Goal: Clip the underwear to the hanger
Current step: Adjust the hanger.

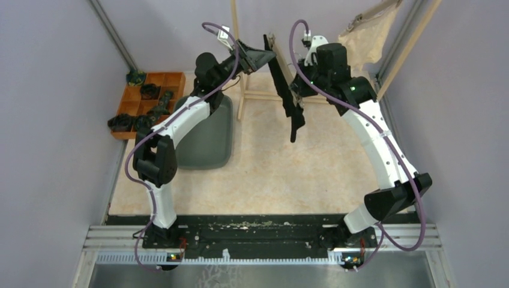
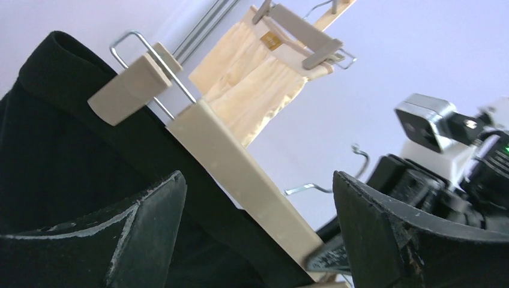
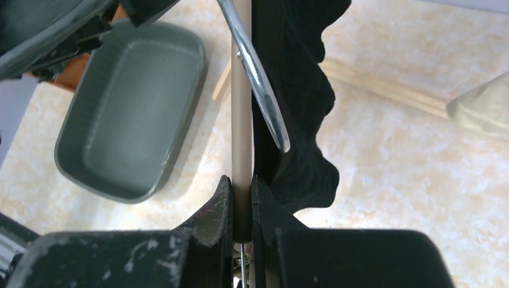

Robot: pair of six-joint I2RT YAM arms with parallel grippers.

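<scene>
Right gripper [image 3: 242, 198] clamped on hanger bar [image 3: 241, 120]; black underwear [image 3: 294, 90] beside jaws. Left gripper [image 2: 258, 183] stood wide apart, clip [image 2: 129, 90] beyond its jaws. Clipping step judged underway; next: squeeze clip.

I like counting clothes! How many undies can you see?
2. The black underwear hangs on the hanger pinched by the right gripper; the cream underwear hangs at the back right.

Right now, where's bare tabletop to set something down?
Widest bare patch: table centre, between the grey tray and the right arm, on the near side of the hanging black underwear. Crowded: the back, around the wooden rack, hanger, left tool and right tool; back-left corner holds a compartment box.
</scene>
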